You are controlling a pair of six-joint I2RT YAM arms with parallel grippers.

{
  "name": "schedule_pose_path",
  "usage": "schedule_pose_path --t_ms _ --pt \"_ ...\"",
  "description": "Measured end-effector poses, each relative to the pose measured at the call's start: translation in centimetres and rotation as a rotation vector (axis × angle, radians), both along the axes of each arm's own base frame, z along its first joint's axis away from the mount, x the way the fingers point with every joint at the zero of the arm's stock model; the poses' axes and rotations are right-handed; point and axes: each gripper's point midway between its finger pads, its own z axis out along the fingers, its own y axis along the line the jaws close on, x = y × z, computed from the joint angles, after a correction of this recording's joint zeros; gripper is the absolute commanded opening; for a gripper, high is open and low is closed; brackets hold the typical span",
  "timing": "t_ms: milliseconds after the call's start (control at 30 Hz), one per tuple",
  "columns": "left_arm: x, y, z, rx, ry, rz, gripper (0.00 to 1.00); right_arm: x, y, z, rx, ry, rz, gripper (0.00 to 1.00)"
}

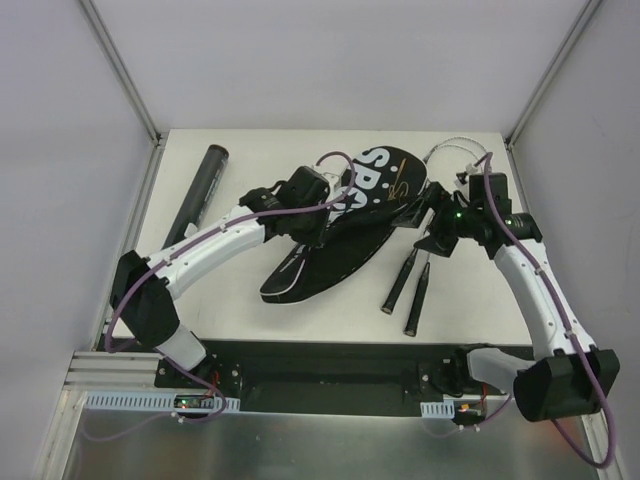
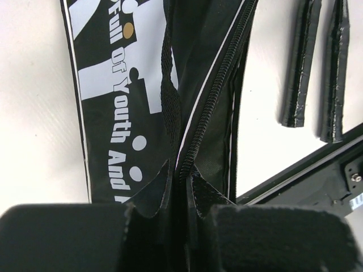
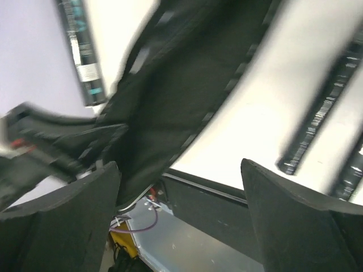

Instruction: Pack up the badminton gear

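Black nylon, slick and floppy, printed in glossy white: black bag (image 1: pixel 335 260) lying slantwise across the middle of the table (image 1: pixel 480 290), unzipped along a coarse toothed zipper (image 2: pixel 218 85). Pinched at that zip edge by the left gripper (image 2: pixel 181 226), fingers (image 2: pixel 68 238) pressed together on a thin fold of cloth, with mesh lining (image 2: pixel 169 79) just above. Beside the bag's wide end, the right gripper (image 3: pixel 181 226), fingers (image 3: pixel 300 221) spread wide and probably holding nothing (view too blurred to be sure).

Risks, by judgement only:

- Could lose so thin and slippery a fold if lifted sharply, letting the mouth fall shut.
- Could snag strings on zipper teeth or mesh while feeding racket heads in.
- Might knock the two rackets (image 1: pixel 398 285) lying just right of the bag, with round tape-wrapped grips nearest the arms and thin silver hoops at the far side. Light, and apt to skid on smooth white laminate.
- Might set the long black tube (image 1: pixel 200 195) rolling if bumped. Rigid and smooth, well apart near the left edge.

No shuttlecocks made out for certain.
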Motion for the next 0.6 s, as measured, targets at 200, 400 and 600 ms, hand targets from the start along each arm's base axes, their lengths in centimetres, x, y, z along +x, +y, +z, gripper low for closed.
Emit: schedule_pose_path --t_ms 200,400,600 --pt "0.3 2.2 2.4 -0.073 -0.002 0.127 0.00 1.0 -3.8 -7.2 -0.188 0.193 0.006 0.92" --pt "0.6 3.2 3.5 -0.103 -0.019 0.164 0.00 4.5 -6.1 -11.7 -0.367 0.372 -0.007 0.80" --pt "0.7 3.4 3.4 -0.106 -0.010 0.152 0.00 8.6 -7.7 -13.6 -0.478 0.437 -0.063 0.64"
